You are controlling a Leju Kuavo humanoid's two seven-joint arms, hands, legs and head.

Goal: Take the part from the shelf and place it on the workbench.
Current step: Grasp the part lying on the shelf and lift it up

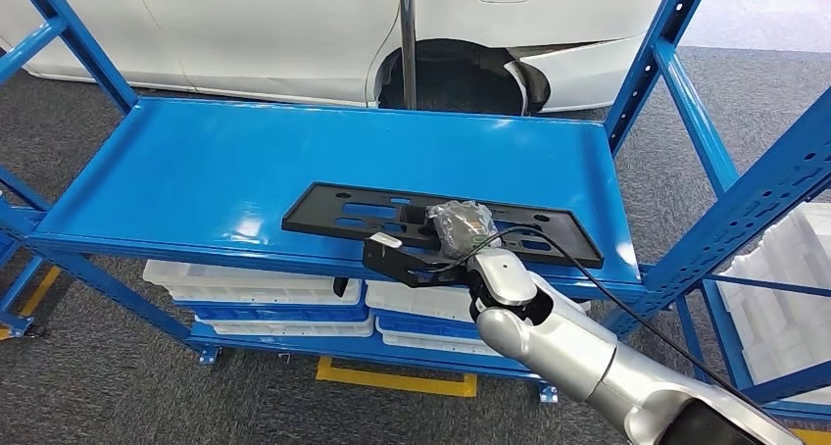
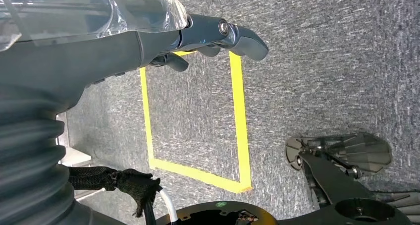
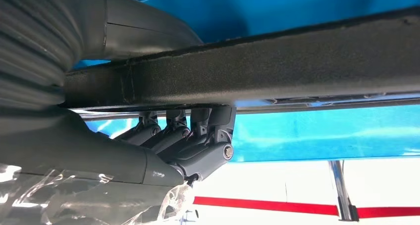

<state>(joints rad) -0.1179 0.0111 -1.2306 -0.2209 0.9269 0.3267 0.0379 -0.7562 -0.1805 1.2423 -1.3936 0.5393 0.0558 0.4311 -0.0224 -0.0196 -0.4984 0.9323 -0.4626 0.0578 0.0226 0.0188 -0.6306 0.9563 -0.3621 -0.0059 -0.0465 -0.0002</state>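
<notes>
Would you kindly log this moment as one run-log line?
stage: grasp at shelf | right hand: grips black part at near edge | part: held just above shelf | left hand: hanging over floor, holds nothing

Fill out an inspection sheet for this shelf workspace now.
Surface: blue shelf, bare.
Job's things: black part held just off the surface near the shelf's front edge.
Clutter: nothing seen on the top shelf.
Hands: right hand on the part, fingers curled around its edge; left hand hanging over the floor, holding nothing.
Cables: black cable along the right arm.
Surroundings: white trays below; white car behind.
</notes>
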